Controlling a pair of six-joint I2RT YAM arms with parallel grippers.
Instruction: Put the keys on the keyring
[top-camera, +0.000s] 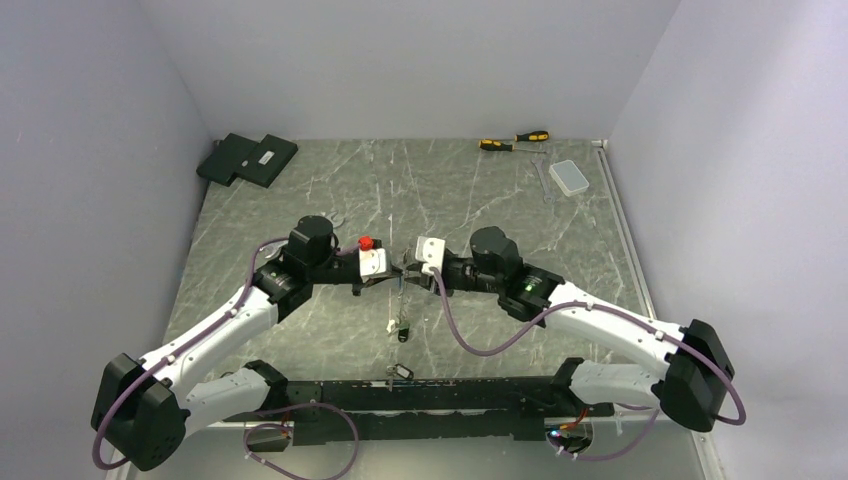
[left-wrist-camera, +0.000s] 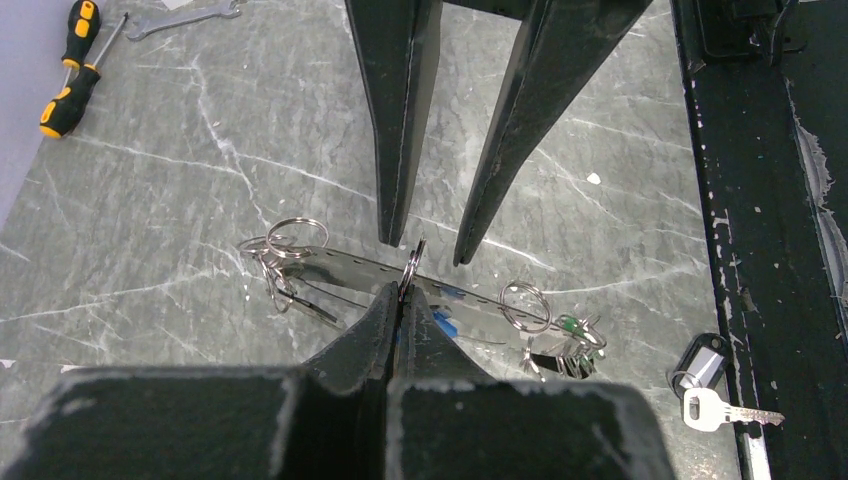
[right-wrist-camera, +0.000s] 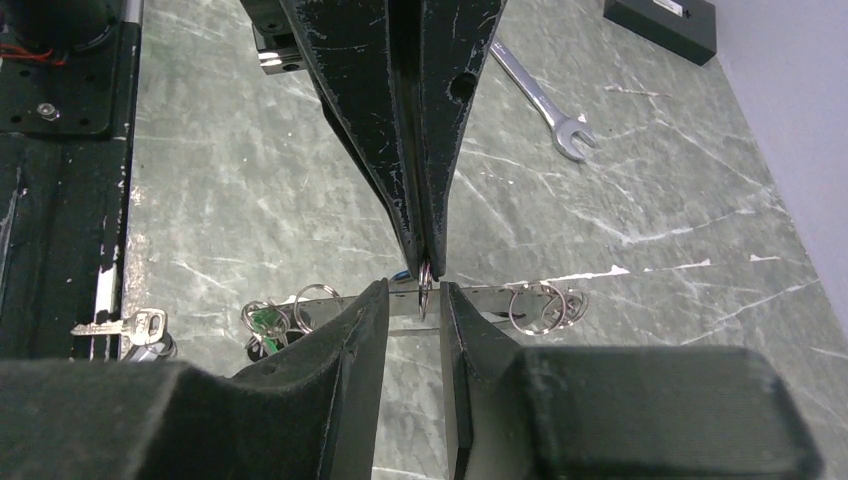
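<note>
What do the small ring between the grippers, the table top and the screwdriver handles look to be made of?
Ring: silvery metal, polished; it glints.
Table top: grey-green with white veins, like marble, perhaps a printed laminate; cannot tell.
Screwdriver handles: yellow and black, matte, probably plastic or rubber.

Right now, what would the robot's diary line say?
left gripper shut on small ring | right gripper open, facing it | green key at metal strip's end
</note>
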